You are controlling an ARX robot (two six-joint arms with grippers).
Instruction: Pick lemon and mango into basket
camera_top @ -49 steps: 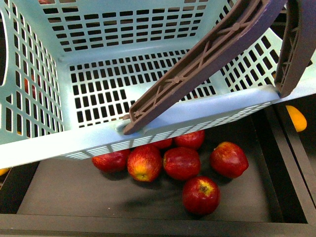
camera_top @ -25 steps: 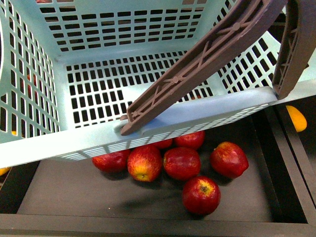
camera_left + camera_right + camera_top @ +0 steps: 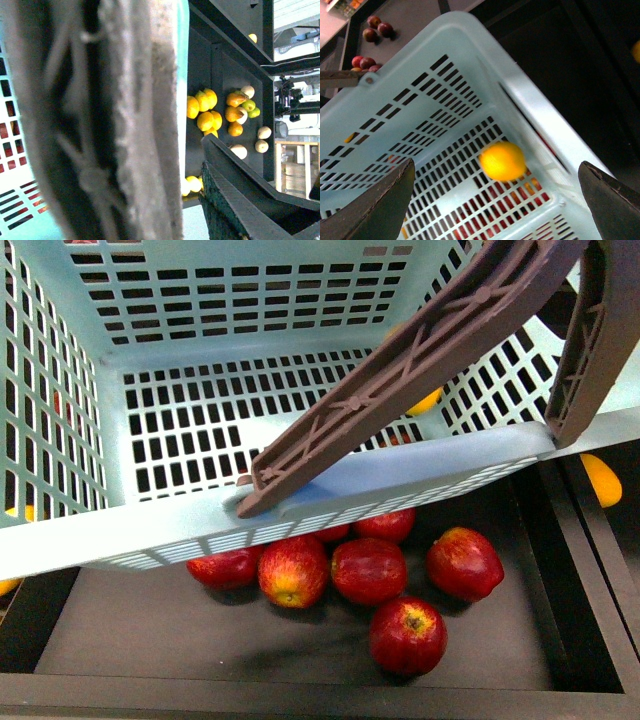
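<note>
Pincer of right arm [image 3: 495, 164], spread over basket [image 3: 470, 30]

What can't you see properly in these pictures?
Right wrist view: the yellow fruit in the basket is blurred; lemon or mango, unclear.
Front view: the brown handle hides most of that fruit.
Left wrist view: the handle, blurred up close, covers half; far fruits too small to name.

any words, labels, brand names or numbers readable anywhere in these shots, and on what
None readable in any view. The basket, its brown handle, the apples and the lemon show no print or labels. The clutter in the far background of the left wrist view is too blurred to tell.
</note>
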